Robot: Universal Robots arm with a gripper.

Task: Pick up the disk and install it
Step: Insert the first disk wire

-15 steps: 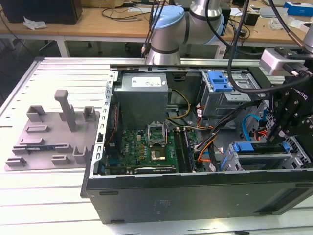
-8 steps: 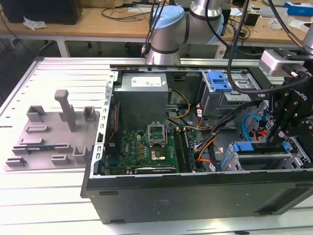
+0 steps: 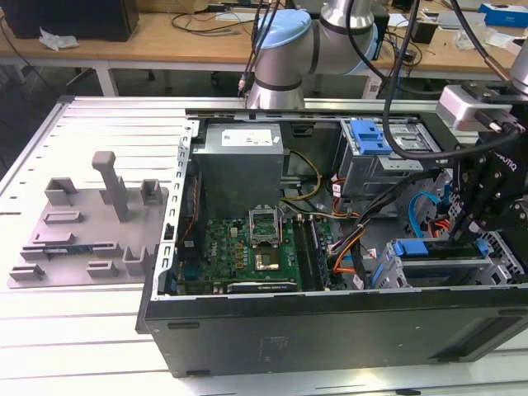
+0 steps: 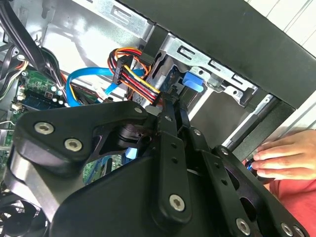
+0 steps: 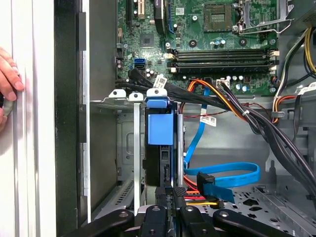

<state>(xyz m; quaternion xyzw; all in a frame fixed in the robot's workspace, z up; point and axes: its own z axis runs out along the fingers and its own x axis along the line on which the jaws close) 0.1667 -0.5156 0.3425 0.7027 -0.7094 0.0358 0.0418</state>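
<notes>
Open case (image 3: 330,322) lies on its side on the tabletop (image 3: 82,330), toward the edge at the exterior view's right. Our gripper (image 5: 171,205) hangs inside it, over the drive cage (image 5: 129,148).

The disk (image 5: 160,148) stands on edge in one slot of that cage, its blue frame (image 5: 160,126) showing at the near end. In the exterior view we read it as the blue-ended bar (image 3: 437,248) in the cage by the case's front. It looks seated or nearly so; we judge the install close to done.

Jaws: drawn together, tips pinched close at the disk's rear edge among the power plug (image 5: 190,200) and the blue cable (image 5: 227,175). We cannot tell whether they press on the disk or merely touch it.

Hidden: the disk's rear edge and connector sit behind the jaws. Whether the plug is mated, unclear. A hand (image 5: 7,79) rests on the tabletop just outside the case wall, cut off by the edge of the first wrist view.
</notes>
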